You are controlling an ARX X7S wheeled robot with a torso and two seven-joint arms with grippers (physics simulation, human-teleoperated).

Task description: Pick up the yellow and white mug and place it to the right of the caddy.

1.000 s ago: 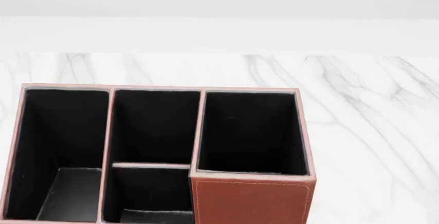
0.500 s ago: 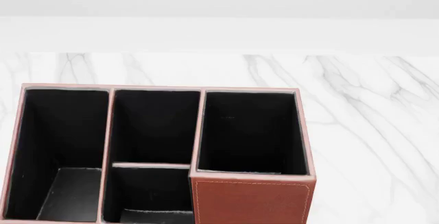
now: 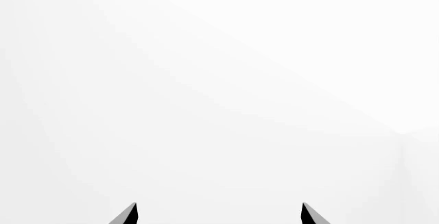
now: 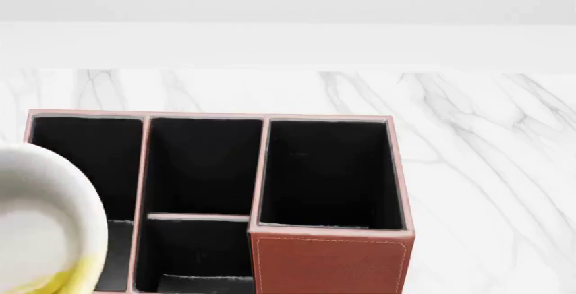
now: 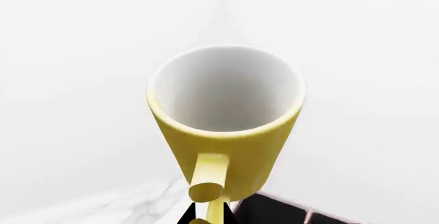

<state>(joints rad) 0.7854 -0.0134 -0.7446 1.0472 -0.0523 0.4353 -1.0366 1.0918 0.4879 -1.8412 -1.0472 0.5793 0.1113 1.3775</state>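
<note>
A: Right pincer (image 5: 207, 215) status?
B: Closed on the handle of the yellow and white mug (image 5: 226, 116), which is held aloft, mouth toward the wrist camera.
A: Mug location in the head view?
B: Lower left, over the caddy (image 4: 328, 263), hiding part of its leftmost compartment.
A: Left pincer (image 3: 218, 215)?
B: Tips apart, holding nothing.
A: Surroundings?
B: Marble surface (image 4: 486, 145) right of the caddy.

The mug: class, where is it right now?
In the head view the mug is at the lower left, in front of the caddy's left compartment; the right tool holds its handle.
</note>
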